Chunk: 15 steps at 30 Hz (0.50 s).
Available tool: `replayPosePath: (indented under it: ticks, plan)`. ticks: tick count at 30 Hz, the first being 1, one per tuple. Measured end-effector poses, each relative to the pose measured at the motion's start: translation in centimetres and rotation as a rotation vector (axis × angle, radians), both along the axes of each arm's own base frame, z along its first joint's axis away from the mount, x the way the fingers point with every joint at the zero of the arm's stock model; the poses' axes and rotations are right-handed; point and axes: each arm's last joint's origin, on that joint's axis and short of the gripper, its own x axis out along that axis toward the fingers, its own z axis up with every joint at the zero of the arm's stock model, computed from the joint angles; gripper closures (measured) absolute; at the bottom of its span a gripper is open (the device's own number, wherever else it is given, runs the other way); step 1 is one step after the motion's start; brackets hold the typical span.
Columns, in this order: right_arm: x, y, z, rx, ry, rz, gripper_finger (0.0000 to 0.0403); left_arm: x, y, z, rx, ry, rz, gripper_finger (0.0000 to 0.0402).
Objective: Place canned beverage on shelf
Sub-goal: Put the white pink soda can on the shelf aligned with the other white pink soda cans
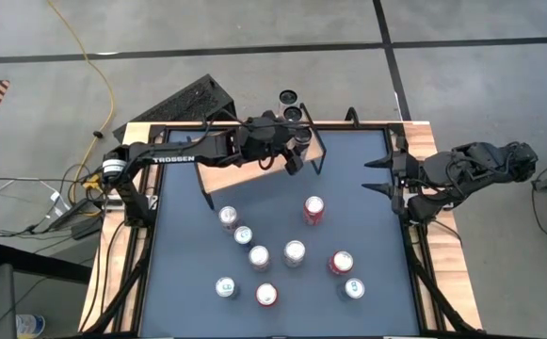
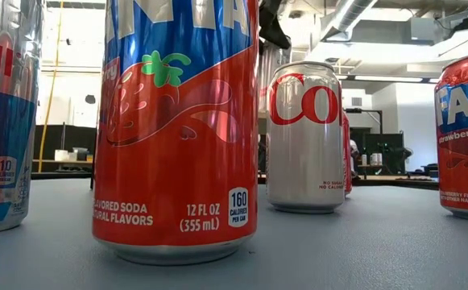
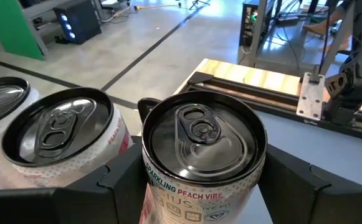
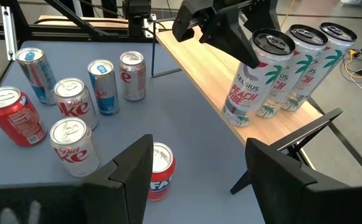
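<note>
**Can gripped on shelf**

Left gripper (image 4: pixel 230 37) clamped on a Celsius can (image 4: pixel 255 78), upright on the shelf (image 4: pixel 199 68) at the table's (image 1: pixel 188 245) far edge, at the end of a row with two matching cans (image 4: pixel 311 62). Soda cans (image 1: pixel 282 254) scattered mid-table. Right gripper (image 1: pixel 372 176) parked at the right edge, fingers apart, holding nothing.

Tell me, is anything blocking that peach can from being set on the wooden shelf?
Nothing visible is. The left gripper holds the peach can at the wooden shelf, beside two cans already standing there. The board before it is bare.
</note>
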Motion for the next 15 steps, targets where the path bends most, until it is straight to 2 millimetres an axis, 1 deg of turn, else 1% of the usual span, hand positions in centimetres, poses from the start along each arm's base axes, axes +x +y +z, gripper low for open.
replayPosePath:
  ticks: [3,10,15]
  plan:
    - [0.0,0.0,0.0,0.0,0.0,0.0,0.0163,0.0,0.2,0.0,-0.005,-0.002,-0.004,0.0165]
    - [0.0,0.0,0.0,0.001,0.0,0.0,0.0163,-0.1,0.8,-1.3,-0.039,-0.067,-0.019,0.0165]
    - [0.0,0.0,0.0,0.001,0.001,0.001,0.0163,-0.2,0.8,-1.2,-0.025,-0.055,-0.023,0.0165]
